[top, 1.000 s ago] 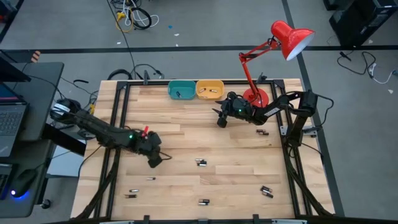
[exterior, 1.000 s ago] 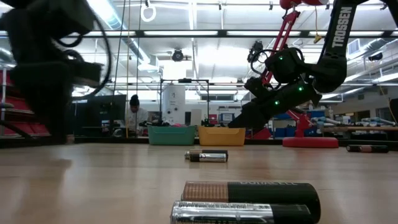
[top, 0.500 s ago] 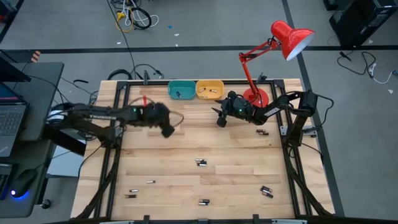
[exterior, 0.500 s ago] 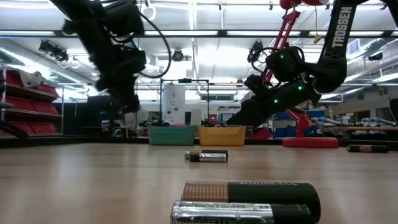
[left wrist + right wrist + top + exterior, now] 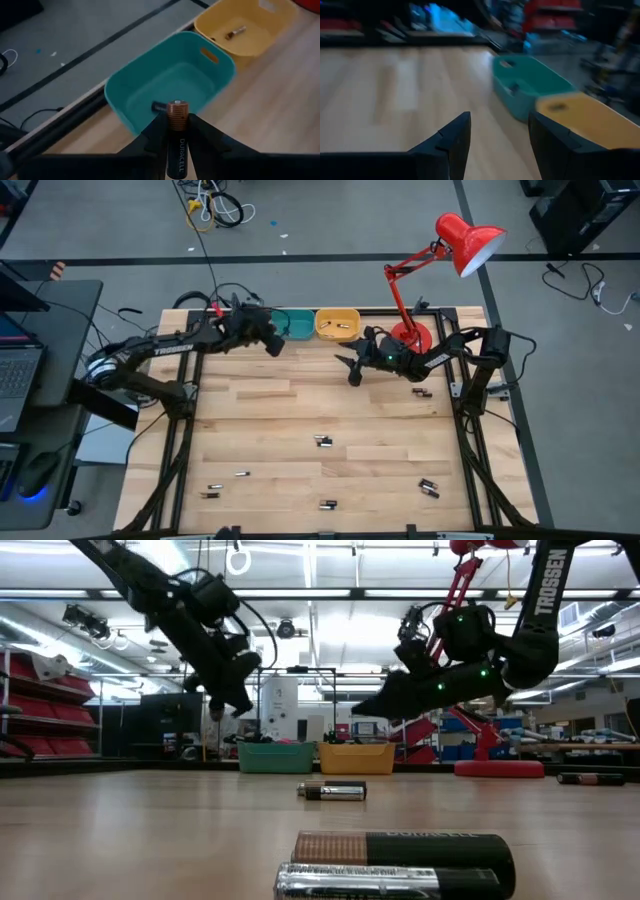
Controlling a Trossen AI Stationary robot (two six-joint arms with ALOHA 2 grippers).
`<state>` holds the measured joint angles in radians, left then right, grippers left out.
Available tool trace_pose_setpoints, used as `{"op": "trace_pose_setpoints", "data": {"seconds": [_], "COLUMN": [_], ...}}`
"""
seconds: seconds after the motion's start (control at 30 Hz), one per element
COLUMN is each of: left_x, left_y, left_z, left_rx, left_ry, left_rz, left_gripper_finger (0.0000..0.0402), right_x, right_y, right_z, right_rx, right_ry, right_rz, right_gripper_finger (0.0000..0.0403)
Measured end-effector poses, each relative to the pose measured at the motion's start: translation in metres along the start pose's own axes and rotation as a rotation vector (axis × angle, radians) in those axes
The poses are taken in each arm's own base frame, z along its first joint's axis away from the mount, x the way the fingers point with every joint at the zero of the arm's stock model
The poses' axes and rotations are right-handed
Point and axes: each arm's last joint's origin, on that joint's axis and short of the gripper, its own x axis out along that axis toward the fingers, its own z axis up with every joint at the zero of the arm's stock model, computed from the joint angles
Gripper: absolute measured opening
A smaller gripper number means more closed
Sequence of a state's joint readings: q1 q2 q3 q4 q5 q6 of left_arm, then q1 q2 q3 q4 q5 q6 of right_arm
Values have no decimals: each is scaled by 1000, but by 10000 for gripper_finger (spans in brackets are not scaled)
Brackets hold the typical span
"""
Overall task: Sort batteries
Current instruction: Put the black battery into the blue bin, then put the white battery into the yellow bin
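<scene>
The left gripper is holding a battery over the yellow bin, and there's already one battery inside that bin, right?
Not quite. In the left wrist view the left gripper holds its battery over the teal bin, not the yellow bin. One battery already lies inside that teal bin.

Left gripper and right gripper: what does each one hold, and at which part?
The left gripper holds a battery by its dark body, copper end out. The right gripper is open and holds nothing.

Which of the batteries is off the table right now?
The Duracell battery clamped in the left hand, held above the teal bin; the others lie on the table or in bins.
</scene>
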<state>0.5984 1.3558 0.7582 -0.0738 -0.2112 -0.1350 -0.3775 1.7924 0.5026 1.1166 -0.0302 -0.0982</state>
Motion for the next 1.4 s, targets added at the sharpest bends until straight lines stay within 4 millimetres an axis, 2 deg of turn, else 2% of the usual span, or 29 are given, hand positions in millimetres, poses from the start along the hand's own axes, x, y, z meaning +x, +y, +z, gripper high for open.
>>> {"op": "trace_pose_setpoints", "data": {"seconds": [0.17, 0.33, 0.6, 0.77, 0.97, 1.03, 1.2, 1.3, 1.4], "left_x": [33, 59, 77, 71, 64, 62, 43, 30, 18], "left_y": [7, 12, 8, 8, 7, 3, -23, -46, -72], "left_z": [3, 18, 39, 47, 55, 55, 43, 29, 15], "left_rx": [-15, -26, 37, 53, 84, 91, 178, 258, 307], "left_ry": [-66, -57, 54, 121, 165, 207, 355, 400, 356], "left_rz": [18, 44, 54, 60, 46, 14, -81, -127, -188], "left_gripper_finger": [76, 97, 165, 196, 196, 193, 191, 190, 190], "right_x": [0, 0, 0, 0, 0, 0, -3, -4, -5], "right_y": [9, 10, 10, 10, 11, 13, 27, 37, 52], "right_z": [3, 3, 2, 1, 1, 1, 1, 2, 2], "right_rx": [-12, -15, -15, -6, 17, 22, 28, 61, 113], "right_ry": [-27, -28, -17, -7, -4, -5, -19, -9, 19], "right_rz": [72, 72, 72, 72, 84, 167, 475, 523, 535], "right_gripper_finger": [183, 183, 183, 183, 183, 183, 183, 183, 183]}}
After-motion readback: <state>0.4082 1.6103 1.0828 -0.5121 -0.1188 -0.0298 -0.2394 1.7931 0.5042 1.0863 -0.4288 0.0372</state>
